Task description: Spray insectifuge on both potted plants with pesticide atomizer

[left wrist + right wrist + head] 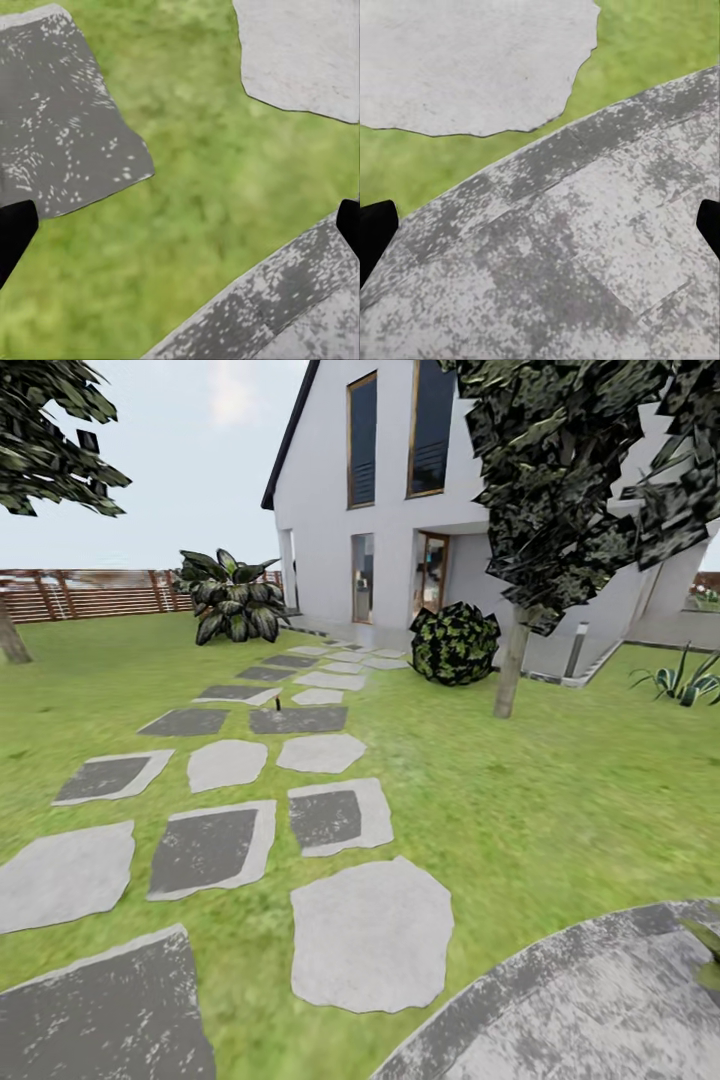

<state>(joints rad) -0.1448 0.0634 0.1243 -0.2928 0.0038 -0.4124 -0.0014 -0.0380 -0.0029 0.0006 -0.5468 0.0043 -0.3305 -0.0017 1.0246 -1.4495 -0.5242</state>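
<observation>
From the head camera, a green lawn (560, 810) runs to a white gabled house (400, 510), crossed by grey and dark stepping stones (370, 935). The round grey speckled paved patio (590, 1010) curves in at five o'clock. A small dark upright object (277, 705), too tiny to identify, stands on a far dark stone at twelve o'clock. A broad-leaved speckled plant (230, 600) sits at eleven o'clock before the brown slatted fence (90, 592). The left gripper (180, 229) hangs spread over grass; the right gripper (540, 225) is spread over the patio.

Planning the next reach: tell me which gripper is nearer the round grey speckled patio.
Right. The right gripper hangs directly over the round grey speckled patio; the left gripper hangs over grass beside its edge.
</observation>
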